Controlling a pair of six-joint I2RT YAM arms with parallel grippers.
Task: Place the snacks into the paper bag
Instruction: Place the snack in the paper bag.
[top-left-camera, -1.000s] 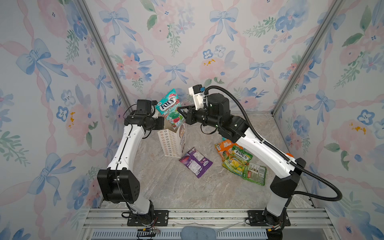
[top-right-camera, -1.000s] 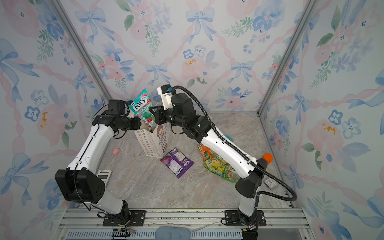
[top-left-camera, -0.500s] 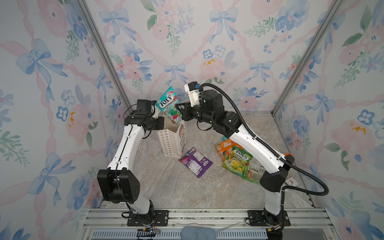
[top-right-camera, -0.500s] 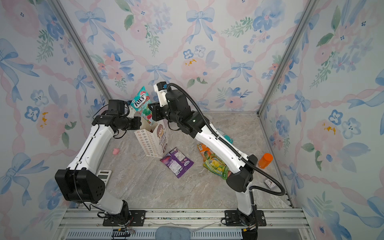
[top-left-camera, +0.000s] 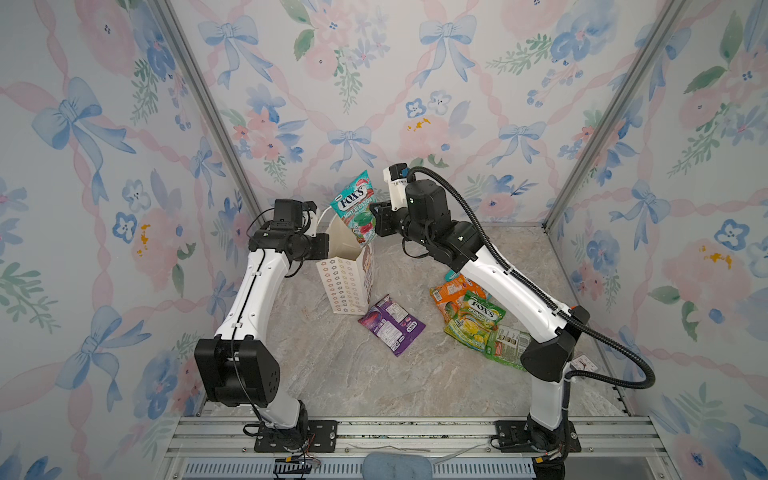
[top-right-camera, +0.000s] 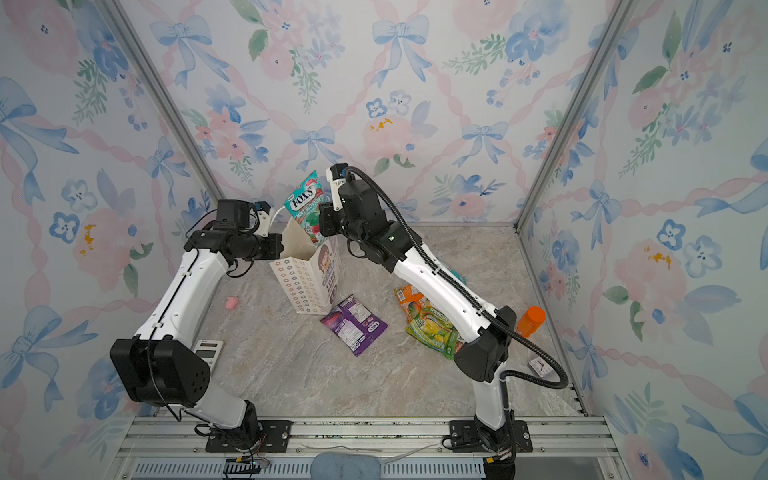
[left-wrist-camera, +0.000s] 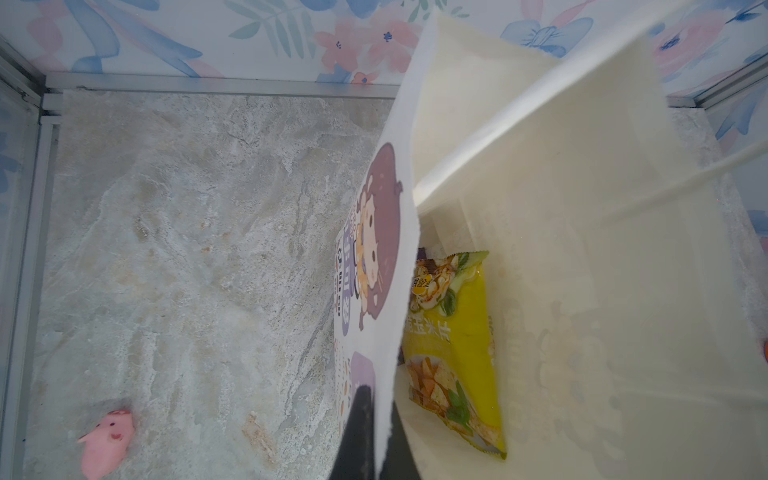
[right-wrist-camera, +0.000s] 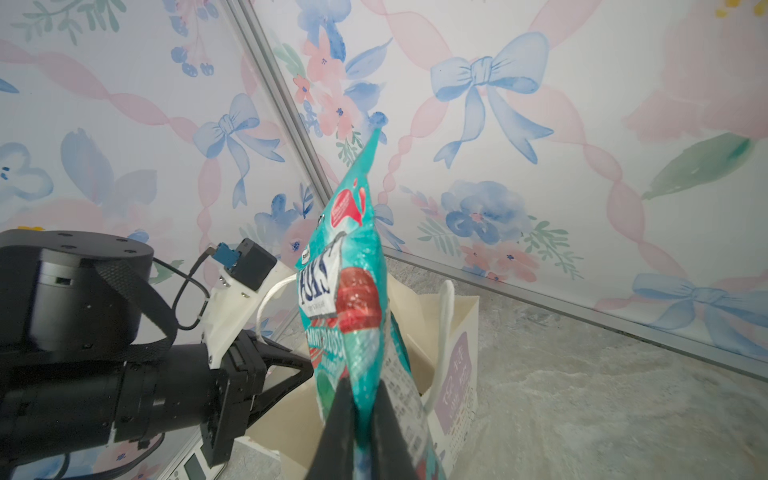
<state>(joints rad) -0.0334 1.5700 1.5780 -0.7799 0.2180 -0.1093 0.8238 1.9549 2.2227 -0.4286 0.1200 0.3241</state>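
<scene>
The paper bag (top-left-camera: 345, 284) (top-right-camera: 307, 286) stands upright toward the back of the floor, mouth open. My left gripper (top-left-camera: 326, 246) (top-right-camera: 281, 246) (left-wrist-camera: 384, 424) is shut on the bag's rim, one finger inside and one outside. My right gripper (top-left-camera: 375, 221) (top-right-camera: 322, 220) (right-wrist-camera: 365, 415) is shut on a teal FOX'S pouch (top-left-camera: 356, 205) (top-right-camera: 304, 203) (right-wrist-camera: 353, 299), held upright over the bag's mouth with its lower end at the opening. A yellow pouch (left-wrist-camera: 453, 345) lies inside the bag (left-wrist-camera: 561, 270). On the floor lie a purple pouch (top-left-camera: 390, 324) (top-right-camera: 353, 325) and a pile of orange and green pouches (top-left-camera: 473, 316) (top-right-camera: 432, 326).
A small pink toy (top-right-camera: 232, 302) (left-wrist-camera: 108, 432) lies left of the bag. An orange bottle (top-right-camera: 530, 320) stands by the right wall, a small card (top-right-camera: 540, 365) near it. A small white device (top-right-camera: 208, 350) lies behind my left arm. Flowered walls enclose three sides.
My right arm drew its elbow in and brought the teal pouch a little higher and more upright over the bag's mouth. My left gripper kept hold of the rim.
</scene>
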